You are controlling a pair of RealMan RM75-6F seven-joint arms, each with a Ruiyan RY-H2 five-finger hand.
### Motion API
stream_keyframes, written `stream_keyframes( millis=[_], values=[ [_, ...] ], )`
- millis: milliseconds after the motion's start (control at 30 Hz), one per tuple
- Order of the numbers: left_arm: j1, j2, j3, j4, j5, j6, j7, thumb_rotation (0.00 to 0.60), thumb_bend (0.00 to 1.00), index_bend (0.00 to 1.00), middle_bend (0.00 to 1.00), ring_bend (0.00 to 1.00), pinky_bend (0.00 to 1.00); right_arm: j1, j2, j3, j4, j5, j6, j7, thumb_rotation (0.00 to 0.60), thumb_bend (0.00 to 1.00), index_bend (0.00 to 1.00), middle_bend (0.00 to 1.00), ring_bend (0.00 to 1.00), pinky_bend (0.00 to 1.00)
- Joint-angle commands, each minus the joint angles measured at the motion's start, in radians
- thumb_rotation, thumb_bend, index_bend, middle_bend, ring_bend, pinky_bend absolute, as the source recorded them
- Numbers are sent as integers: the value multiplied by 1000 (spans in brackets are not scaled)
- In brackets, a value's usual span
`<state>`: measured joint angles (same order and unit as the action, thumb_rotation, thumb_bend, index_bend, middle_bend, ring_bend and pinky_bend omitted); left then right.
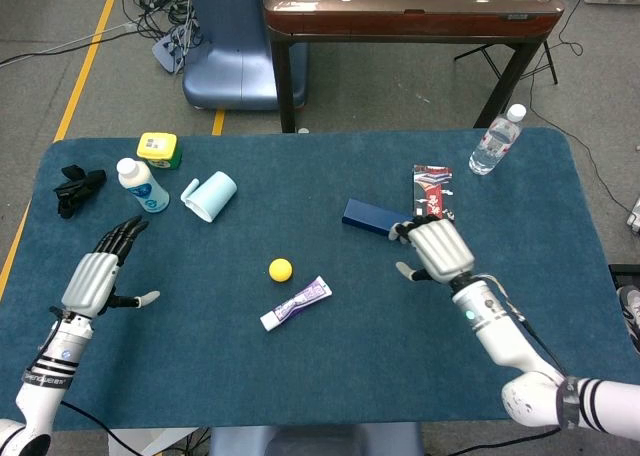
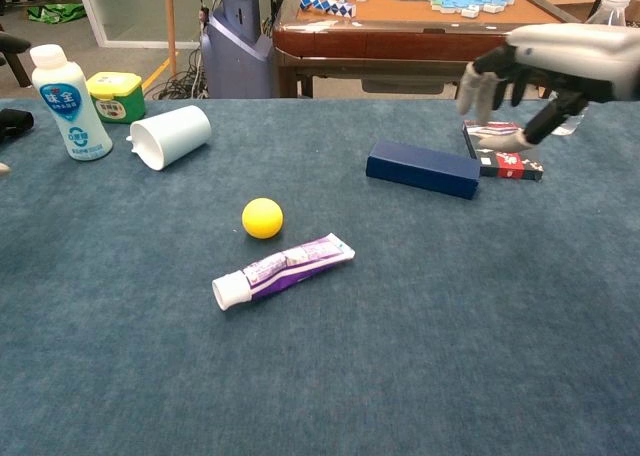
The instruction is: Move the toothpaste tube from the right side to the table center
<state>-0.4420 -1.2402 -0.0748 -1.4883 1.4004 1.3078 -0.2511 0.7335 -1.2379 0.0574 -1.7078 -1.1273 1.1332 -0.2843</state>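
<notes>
The toothpaste tube (image 1: 296, 303) lies flat near the middle of the blue-covered surface (image 1: 300, 396), free of either hand, its white cap toward the robot and its crimped end angled away; a yellow ball (image 1: 280, 269) sits just beside it on the far side without touching. The right hand (image 1: 436, 250) is raised above the surface well to the right of the tube, holding nothing, its fingers apart and slightly curled, close to the near end of a dark blue box (image 1: 376, 219) and a red, black and white packet (image 1: 432, 192). The left hand (image 1: 97, 275) hovers over the left part of the surface, also empty, with fingers spread and thumb out to the side. Toward the far left corner stand a white bottle (image 1: 141, 185) with a blue label and a yellow-and-green container (image 1: 158, 149), with a pale blue cup (image 1: 210, 196) on its side near them and a black object (image 1: 76, 188) at the left edge. A clear water bottle (image 1: 496, 140) stands upright at the far right.
</notes>
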Motion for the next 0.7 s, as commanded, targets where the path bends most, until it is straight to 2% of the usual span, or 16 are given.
stream_keyframes(
  millis=[33,300,533,700],
  values=[
    [47,-15,-11,44,-49,43,89,600,71,0,0,0,132,-104,39,-46,-9,-29,103,6,600,372,386,462,357,318],
    [158,-5,5,-13,-114,150,294,600,77,0,0,0,165,-282,74,-91,-16,-77,280,18,600,410,455,523,415,346],
    [246,21,50,-120,-85,227,368,600,77,0,0,0,165,-424,69,-111,-5,-136,432,28,600,411,509,569,450,352],
    [281,14,63,-145,-41,274,398,600,77,0,0,0,177,-490,38,-108,12,-145,465,71,600,411,521,578,463,352]
  ],
)
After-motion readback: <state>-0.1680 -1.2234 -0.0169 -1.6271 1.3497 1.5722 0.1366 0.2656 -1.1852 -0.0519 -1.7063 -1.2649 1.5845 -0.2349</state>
